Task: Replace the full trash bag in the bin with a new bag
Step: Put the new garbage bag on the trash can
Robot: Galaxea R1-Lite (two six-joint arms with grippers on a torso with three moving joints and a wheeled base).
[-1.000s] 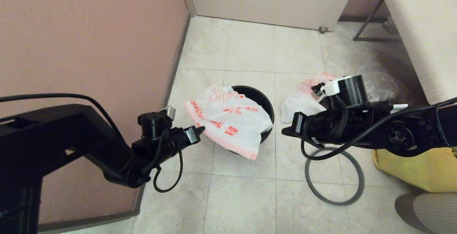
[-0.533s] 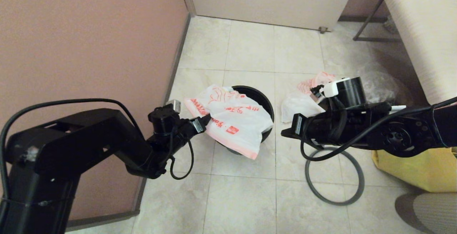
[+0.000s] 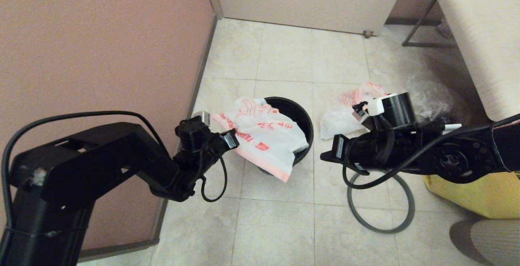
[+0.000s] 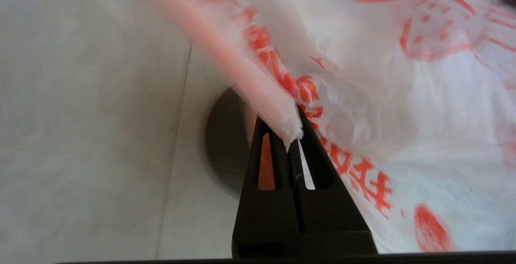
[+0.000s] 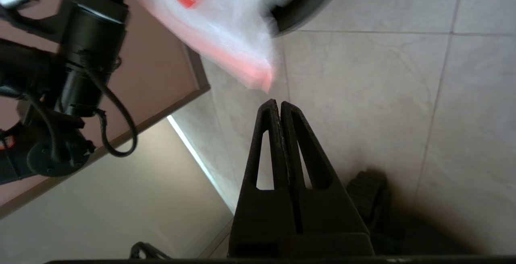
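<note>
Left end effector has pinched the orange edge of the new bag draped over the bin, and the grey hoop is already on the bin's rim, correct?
Not quite. The grey hoop lies on the floor by the right arm, off the bin, as the head view shows. The left end effector does pinch the new bag.

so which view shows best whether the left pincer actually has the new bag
The left wrist view: the left pincer is shut on the new bag at its orange edge. The head view shows the pincer at the bag's edge over the bin, but not the pinch. The right wrist view catches only a bag corner.
</note>
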